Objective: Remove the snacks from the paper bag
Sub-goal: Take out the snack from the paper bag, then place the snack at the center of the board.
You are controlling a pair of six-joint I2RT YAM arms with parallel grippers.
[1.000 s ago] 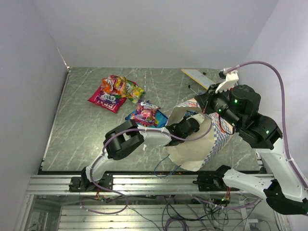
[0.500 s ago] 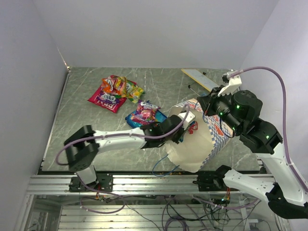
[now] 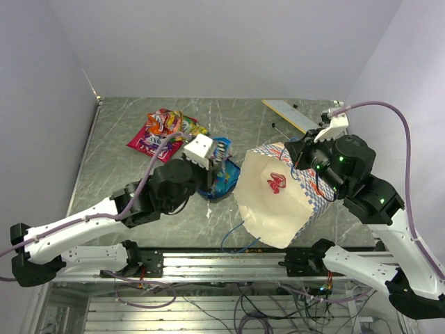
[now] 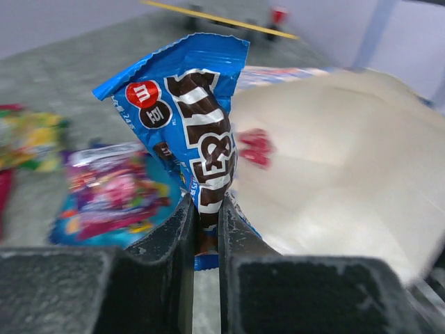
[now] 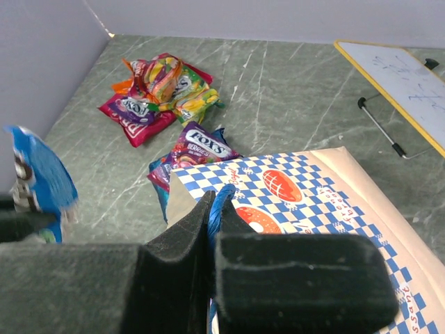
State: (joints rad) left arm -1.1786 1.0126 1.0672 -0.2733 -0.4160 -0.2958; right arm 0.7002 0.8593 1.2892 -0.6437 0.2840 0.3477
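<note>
The left pincer [image 4: 205, 212] is clamped on 1 small blue packet [image 4: 184, 104], held outside the paper bag [image 3: 278, 209]. The right pincer [image 5: 212, 209] is closed on the bag's blue cord handle. At least 5 packets lie on the bench [image 5: 278, 90]: the larger blue packet [image 5: 201, 145] just beside the left pincer, the purple packet on top of that one, and the red-pink packet [image 5: 128, 111], the orange packet and the yellow-green packet [image 5: 191, 97] beyond it.

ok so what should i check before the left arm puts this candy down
1. Hold of the left gripper on the blue candy packet: ok, the fingers are shut on its lower end.
2. Packet clear of the paper bag: ok, it is outside the mouth.
3. Hold of the right gripper on the bag: ok, shut on the blue cord handle, and the mouth is wide open.
4. Landing spot: not ok, another packet appears to lie beneath it. Bare table is further left.
5. Bag emptied: cannot tell, a red mark shows inside, and it could be a packet or print.
</note>
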